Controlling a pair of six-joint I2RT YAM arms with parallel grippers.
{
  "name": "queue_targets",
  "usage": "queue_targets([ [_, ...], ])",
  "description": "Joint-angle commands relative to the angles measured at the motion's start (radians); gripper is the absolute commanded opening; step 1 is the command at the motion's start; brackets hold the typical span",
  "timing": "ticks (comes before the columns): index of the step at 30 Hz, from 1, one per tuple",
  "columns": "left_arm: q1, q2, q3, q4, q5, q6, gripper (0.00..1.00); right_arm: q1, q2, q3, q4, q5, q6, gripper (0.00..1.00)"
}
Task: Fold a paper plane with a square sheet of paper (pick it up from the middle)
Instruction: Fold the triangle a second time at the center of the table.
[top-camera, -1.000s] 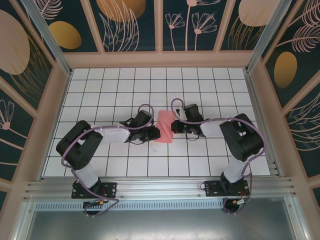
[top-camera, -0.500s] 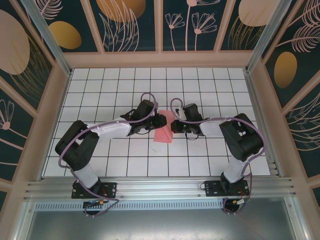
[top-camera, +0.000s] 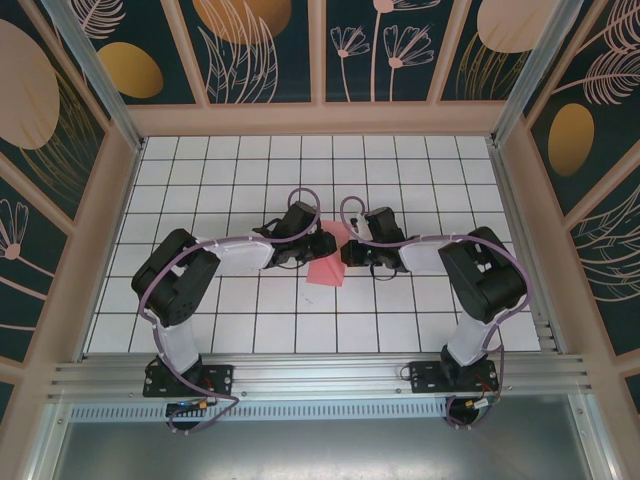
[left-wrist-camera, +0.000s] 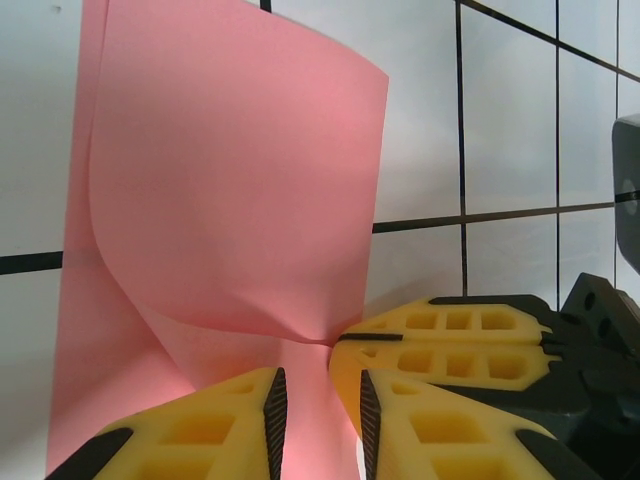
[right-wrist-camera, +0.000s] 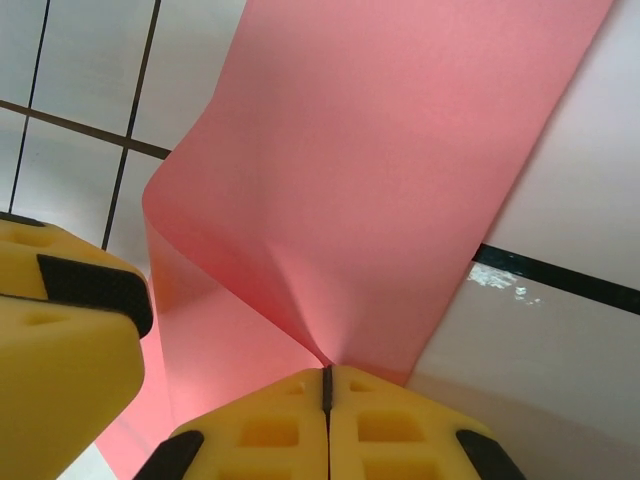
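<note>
The salmon-pink square sheet of paper (top-camera: 326, 270) lies mid-table, bent over on itself, with one flap lifted off the tiles. My right gripper (top-camera: 346, 250) is shut on the sheet's right edge, and in the right wrist view the paper (right-wrist-camera: 380, 170) puckers into the closed jaws of my right gripper (right-wrist-camera: 326, 372). My left gripper (top-camera: 322, 244) hovers over the sheet's far part, close beside the right one. In the left wrist view my left gripper (left-wrist-camera: 320, 385) is open, with a narrow gap showing the paper (left-wrist-camera: 230, 180) underneath. No paper plane shape is visible.
The white gridded table (top-camera: 200, 180) is ringed by a low wooden rim and patterned walls. In the left wrist view the right arm's yellow fingers (left-wrist-camera: 450, 345) sit beside my left jaws. In the right wrist view a left finger (right-wrist-camera: 70, 340) sits at the left.
My left gripper has swung from the sheet's left side up and right, over the far part of the paper beside the right gripper. The right gripper has kept its hold.
</note>
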Motion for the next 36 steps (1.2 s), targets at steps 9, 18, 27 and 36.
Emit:
queue_targets([
  [9, 0.001, 0.007, -0.005, -0.01, -0.054, -0.014, 0.29, -0.035, -0.03, -0.023, 0.064, -0.11, 0.056, 0.18],
  [18, 0.0, 0.027, -0.004, -0.002, -0.06, -0.025, 0.28, -0.045, -0.032, -0.048, 0.103, -0.172, 0.082, 0.19],
  [27, -0.001, 0.031, -0.009, 0.002, -0.069, -0.031, 0.27, -0.059, -0.04, -0.059, 0.145, -0.216, 0.127, 0.25],
  [36, -0.001, 0.031, -0.011, 0.004, -0.075, -0.033, 0.27, -0.062, -0.066, -0.083, 0.148, -0.237, 0.146, 0.29],
])
